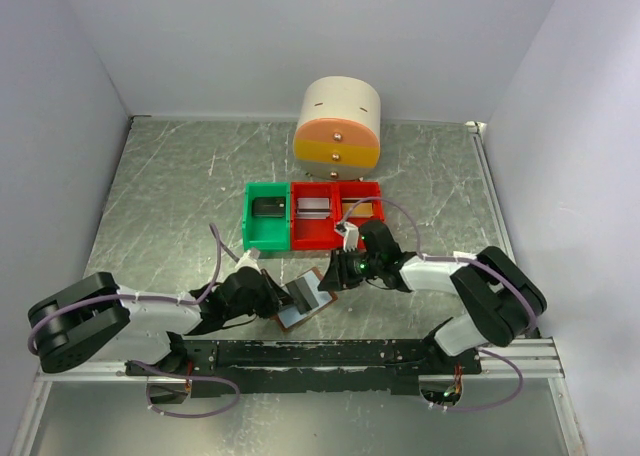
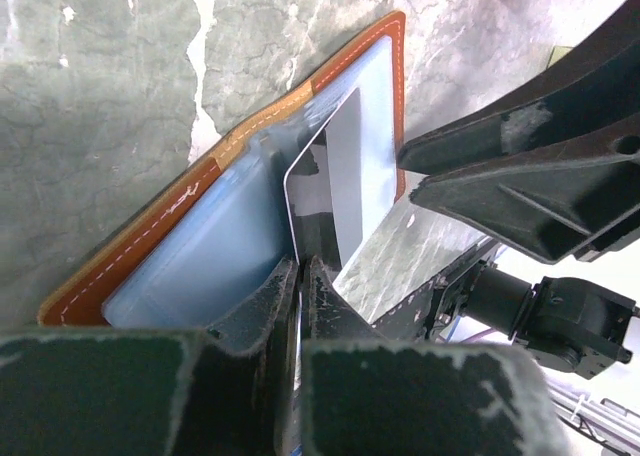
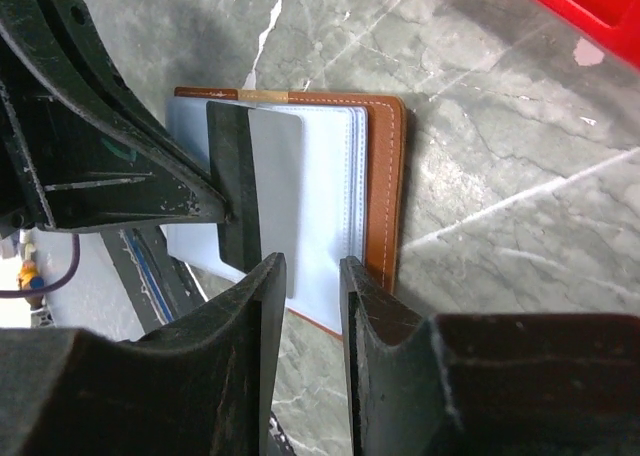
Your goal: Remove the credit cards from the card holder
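Observation:
The card holder [image 1: 293,317] lies open on the table between both arms, brown-edged with pale blue panels [image 2: 215,261] [image 3: 385,176]. A credit card [image 2: 345,171], grey with a dark stripe, sticks out of its pocket [image 3: 278,176]. My left gripper [image 2: 301,268] is shut on that card's near end, low at the holder's left side [image 1: 283,298]. My right gripper [image 3: 310,276] stands open just over the holder's other edge [image 1: 335,269], with the pale panel and an edge of the card showing between its fingers. Whether its tips touch the holder I cannot tell.
A green bin [image 1: 267,216] and two red bins [image 1: 312,216] [image 1: 360,204] stand just behind the holder, each with something inside. A round cream and orange drawer unit [image 1: 338,126] is at the back. A black rail [image 1: 330,351] runs along the near edge.

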Available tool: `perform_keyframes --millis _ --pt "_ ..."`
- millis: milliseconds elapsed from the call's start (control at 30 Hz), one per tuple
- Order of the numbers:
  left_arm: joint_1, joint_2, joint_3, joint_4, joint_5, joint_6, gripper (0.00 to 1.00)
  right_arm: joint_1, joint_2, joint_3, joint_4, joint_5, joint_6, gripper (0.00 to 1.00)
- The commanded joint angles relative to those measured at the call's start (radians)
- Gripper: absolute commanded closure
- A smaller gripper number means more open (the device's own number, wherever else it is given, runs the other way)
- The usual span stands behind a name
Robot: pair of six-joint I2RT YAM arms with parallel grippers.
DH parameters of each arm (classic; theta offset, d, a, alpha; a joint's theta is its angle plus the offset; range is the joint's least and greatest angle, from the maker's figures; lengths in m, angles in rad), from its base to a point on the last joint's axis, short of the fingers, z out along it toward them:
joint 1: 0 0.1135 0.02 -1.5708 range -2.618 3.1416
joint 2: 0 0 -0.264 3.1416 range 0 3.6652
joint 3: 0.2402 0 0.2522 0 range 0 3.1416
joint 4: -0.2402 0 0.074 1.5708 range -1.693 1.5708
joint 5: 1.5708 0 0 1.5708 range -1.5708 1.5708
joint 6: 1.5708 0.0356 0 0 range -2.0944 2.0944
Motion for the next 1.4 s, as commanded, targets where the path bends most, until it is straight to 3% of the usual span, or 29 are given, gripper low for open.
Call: perform_keyframes --millis 0,233,533,733,1033,1367 --pt "-0.003 0.004 0.013 -0.101 -0.028 0.056 0.89 -0.001 -0.089 -0.005 -0.07 0.061 -0.005 0.71" --pt "-0.003 0.031 0.043 -0.105 -0.015 0.074 0.89 0.014 -0.176 -0.011 -0.006 0.041 0.051 0.7" --pt "-0.003 0.053 0.05 -0.091 -0.008 0.069 0.88 0.027 0.047 0.001 0.074 -0.049 0.04 0.68" --pt "-0.003 0.041 0.051 -0.099 -0.013 0.069 0.82 0.028 0.086 0.004 0.016 -0.02 -0.006 0.68" --pt "-0.003 0.077 0.002 0.071 -0.011 0.0 0.64 0.027 0.105 0.006 0.012 -0.016 -0.01 0.68" --pt "-0.004 0.144 -0.071 0.205 -0.044 -0.115 0.63 0.027 0.105 0.005 0.008 -0.013 -0.008 0.68"
